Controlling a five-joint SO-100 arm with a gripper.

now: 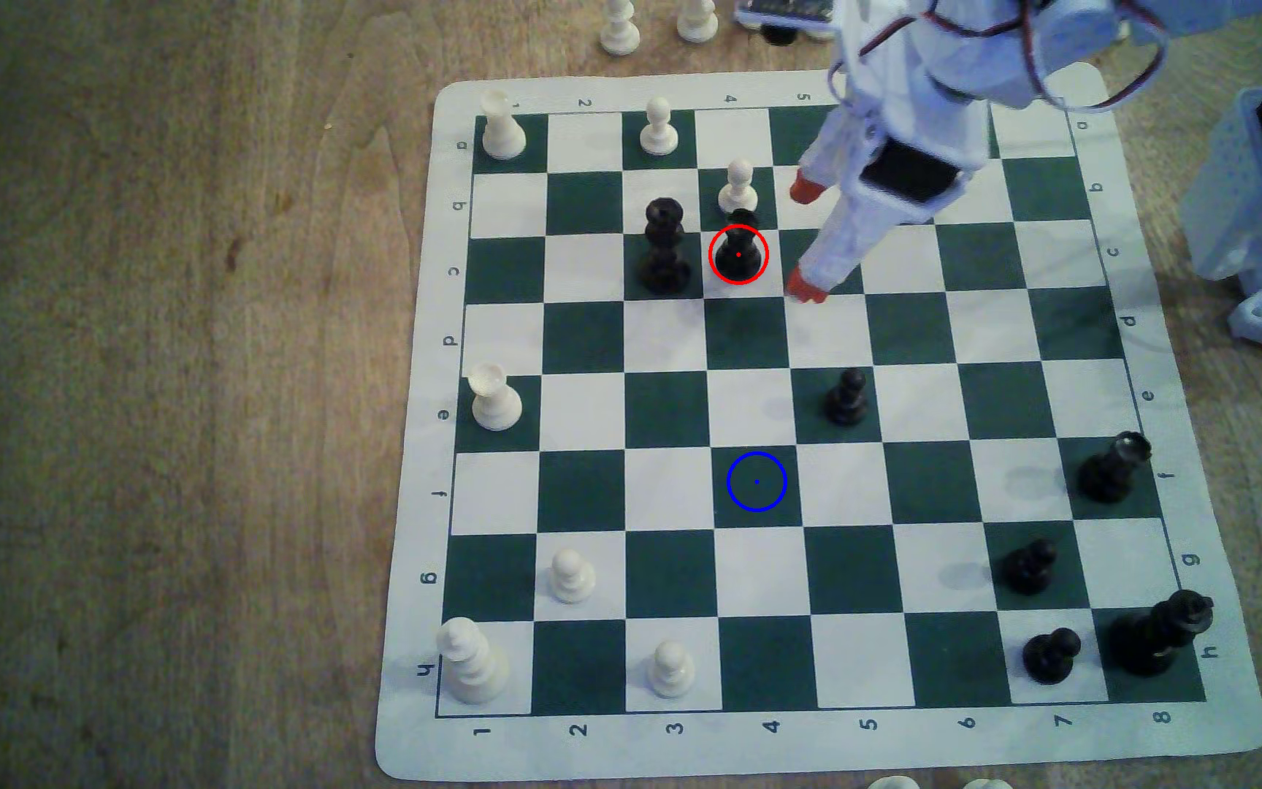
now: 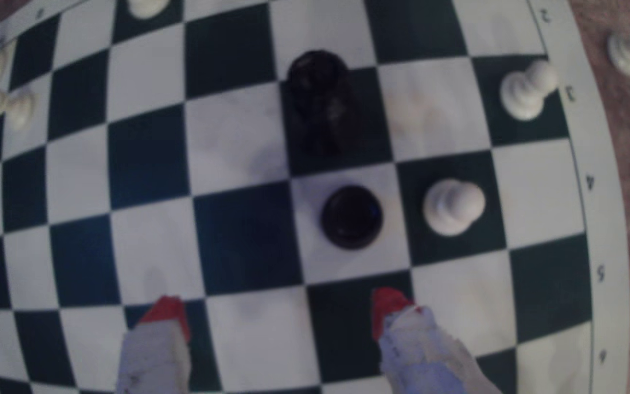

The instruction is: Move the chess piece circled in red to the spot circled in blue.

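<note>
The short glossy black rook-like chess piece (image 1: 738, 254) is standing toward the far edge of the roll-up vinyl chessboard mat (image 1: 415, 425), with the tall black ring-stemmed piece (image 1: 664, 246) sitting just beside it on the exterior view's left, the small white pawn (image 1: 738, 186) just behind, and the blue-ringed square (image 1: 757, 482) lying well nearer the near edge.

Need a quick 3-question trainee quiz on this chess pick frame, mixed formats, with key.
1. True or false: the gripper is shut on the chess piece.
2. The tall black piece stands on which side of the chess piece in the exterior view? A) left B) right
3. Fill in: the spot is a dark ____ square.

Key: 1 false, its red fingertips are spread apart, short of the piece; 2 A; 3 green.
</note>
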